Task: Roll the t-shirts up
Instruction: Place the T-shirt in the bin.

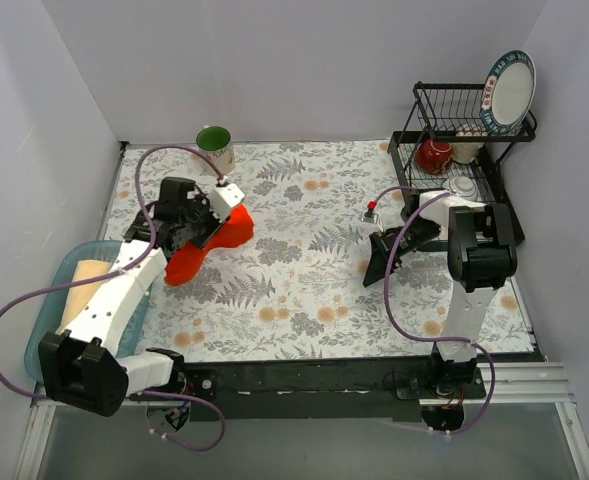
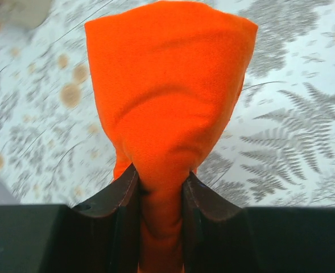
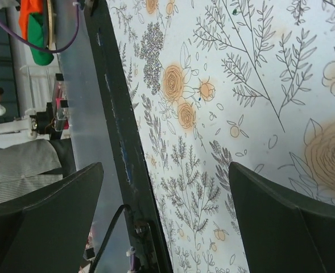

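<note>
The bright orange-red t-shirt (image 1: pixel 214 245) is bunched up on the left of the floral table. My left gripper (image 1: pixel 196 232) is shut on a fold of it; in the left wrist view the orange cloth (image 2: pixel 167 102) rises from between the dark fingers (image 2: pixel 113 196) and hangs above the table. The pale cream-yellow t-shirt (image 1: pixel 82 285) lies in a light blue bin (image 1: pixel 46 300) at the left edge, partly hidden by my left arm. My right gripper (image 1: pixel 379 262) is open and empty over the right of the table; its view shows tablecloth, the table's dark front edge and a black cable between the fingers (image 3: pixel 275 222).
A green mug (image 1: pixel 215 147) stands at the back behind the orange shirt. A black dish rack (image 1: pixel 459 150) with a plate, a red pot and bowls stands at the back right. A small red-capped cable plug sits on my right gripper's camera. The table's dark front edge (image 3: pixel 121 142) shows in the right wrist view.
</note>
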Motion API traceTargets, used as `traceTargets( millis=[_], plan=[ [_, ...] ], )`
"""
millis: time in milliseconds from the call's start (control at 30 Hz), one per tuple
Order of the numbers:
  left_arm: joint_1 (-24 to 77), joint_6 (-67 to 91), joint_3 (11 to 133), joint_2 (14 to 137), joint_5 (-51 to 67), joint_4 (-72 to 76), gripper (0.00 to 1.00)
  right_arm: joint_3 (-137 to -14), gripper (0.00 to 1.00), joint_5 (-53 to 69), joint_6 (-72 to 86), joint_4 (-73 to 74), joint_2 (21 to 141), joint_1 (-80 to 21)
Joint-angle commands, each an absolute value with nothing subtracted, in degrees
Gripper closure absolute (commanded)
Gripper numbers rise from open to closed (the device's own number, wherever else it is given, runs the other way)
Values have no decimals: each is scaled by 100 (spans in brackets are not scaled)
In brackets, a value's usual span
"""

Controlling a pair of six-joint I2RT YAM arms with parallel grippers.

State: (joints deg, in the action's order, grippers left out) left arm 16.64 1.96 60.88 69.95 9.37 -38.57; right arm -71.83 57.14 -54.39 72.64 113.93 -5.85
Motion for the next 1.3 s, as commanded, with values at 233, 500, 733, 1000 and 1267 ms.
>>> traceTargets(
  millis=[233,500,733,1000,1267],
  plan=[
    [38,-334,5775,5600,-1500,-3850,100,-7286,2,5722,-5537,7356,11364,-1002],
    [-1476,-1369,5055,5160,-1907,-3096,100,-6970,1,5520,-5581,7435,11022,-1186],
    [-1933,-1923,4088,4825,-2022,-2181,100,-6680,2,5107,-5537,7471,10653,-1301],
    [-2100,-2329,3332,4623,-1890,-1582,100,-6653,1,4764,-5449,7471,10503,-1310],
    [-2144,-3137,2682,4500,-1951,-810,100,-6530,1,4685,-5458,7453,10485,-1327]
  ],
)
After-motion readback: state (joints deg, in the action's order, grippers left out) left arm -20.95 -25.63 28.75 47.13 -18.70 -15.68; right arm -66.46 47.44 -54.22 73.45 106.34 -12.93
